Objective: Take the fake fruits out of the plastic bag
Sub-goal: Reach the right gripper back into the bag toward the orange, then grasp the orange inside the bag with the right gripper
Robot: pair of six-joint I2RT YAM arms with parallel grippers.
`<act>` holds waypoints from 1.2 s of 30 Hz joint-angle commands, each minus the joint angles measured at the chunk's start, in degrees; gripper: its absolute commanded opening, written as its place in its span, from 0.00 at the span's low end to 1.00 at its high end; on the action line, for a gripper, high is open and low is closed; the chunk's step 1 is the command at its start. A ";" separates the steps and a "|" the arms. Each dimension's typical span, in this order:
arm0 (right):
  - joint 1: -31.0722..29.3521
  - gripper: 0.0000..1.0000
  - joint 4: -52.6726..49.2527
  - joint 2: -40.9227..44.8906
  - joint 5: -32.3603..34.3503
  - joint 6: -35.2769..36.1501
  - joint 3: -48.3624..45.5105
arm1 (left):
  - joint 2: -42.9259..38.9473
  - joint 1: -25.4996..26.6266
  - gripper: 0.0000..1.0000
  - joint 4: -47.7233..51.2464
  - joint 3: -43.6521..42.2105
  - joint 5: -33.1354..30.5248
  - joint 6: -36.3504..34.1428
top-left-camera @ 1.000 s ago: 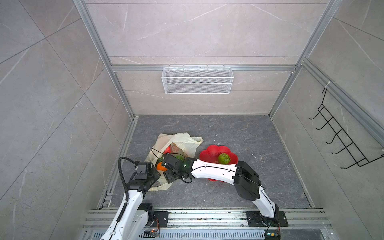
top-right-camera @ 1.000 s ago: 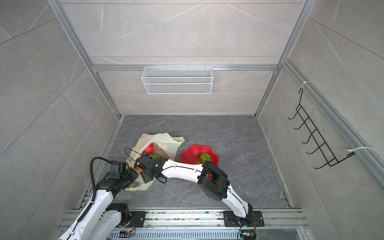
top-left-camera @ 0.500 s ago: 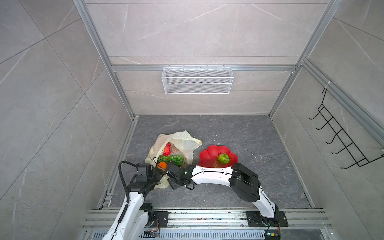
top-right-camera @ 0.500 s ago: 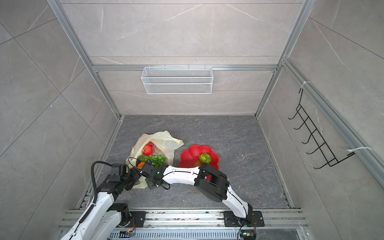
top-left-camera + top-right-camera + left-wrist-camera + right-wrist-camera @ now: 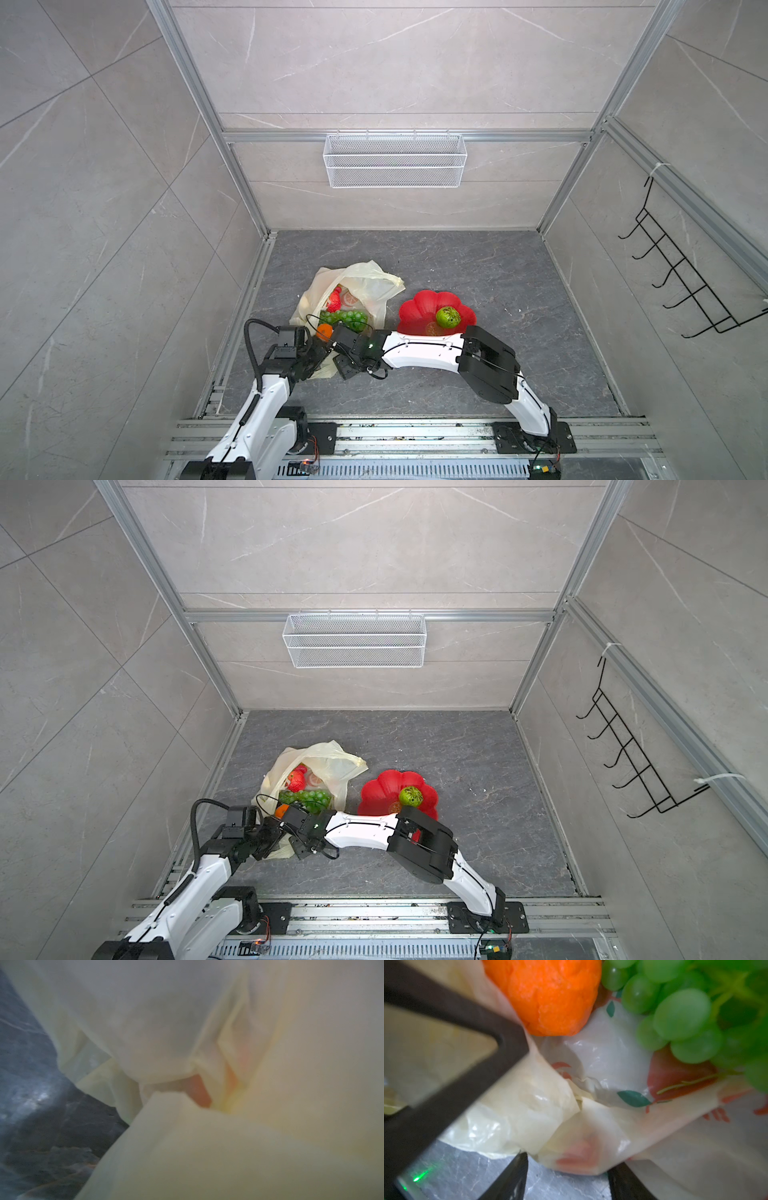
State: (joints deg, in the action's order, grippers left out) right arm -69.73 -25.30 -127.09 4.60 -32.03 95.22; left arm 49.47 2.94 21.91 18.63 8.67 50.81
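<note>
The pale-yellow plastic bag (image 5: 361, 282) lies on the grey floor at the left in both top views. In its open mouth lie a red strawberry (image 5: 333, 300), a green grape bunch (image 5: 348, 318) and an orange (image 5: 324, 331). The right wrist view shows the orange (image 5: 548, 995) and grapes (image 5: 681, 1014) close up. My right gripper (image 5: 568, 1162) is open at the bag's near edge, with a printed fold of the bag (image 5: 529, 1105) lying between its fingertips. My left gripper (image 5: 318, 352) is pressed into the bag's near end. Plastic (image 5: 228, 1147) fills the left wrist view and hides its jaws.
A red flower-shaped plate (image 5: 419, 309) sits right of the bag and holds a green knobbly fruit (image 5: 448, 316). My right forearm (image 5: 424, 353) crosses in front of it. A wire basket (image 5: 395, 160) hangs on the back wall and a black hook rack (image 5: 681, 270) on the right wall.
My right gripper has drawn back toward the near edge. The bag's mouth has spread, and the strawberry, grapes and orange now lie more exposed.
</note>
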 commanded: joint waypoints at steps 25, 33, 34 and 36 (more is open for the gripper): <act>3.55 0.71 -13.38 -16.44 3.03 1.18 35.62 | -9.52 -0.44 0.30 0.83 -4.48 -6.03 3.08; 3.55 0.80 -18.72 -23.56 4.29 1.05 45.43 | -10.92 -0.45 0.30 0.94 -4.64 -5.94 2.64; 3.55 0.82 -19.33 -24.35 3.85 1.04 46.58 | -11.03 -0.43 0.30 0.90 -4.66 -5.94 2.65; 3.37 0.82 -19.65 -25.46 3.02 1.09 47.96 | -11.24 -0.47 0.30 0.94 -4.74 -5.94 2.68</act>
State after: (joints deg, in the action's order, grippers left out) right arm -66.04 -41.12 -150.02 7.64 -31.46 140.53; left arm 38.79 2.83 23.29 13.93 3.11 53.98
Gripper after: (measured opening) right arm 0.817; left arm 0.304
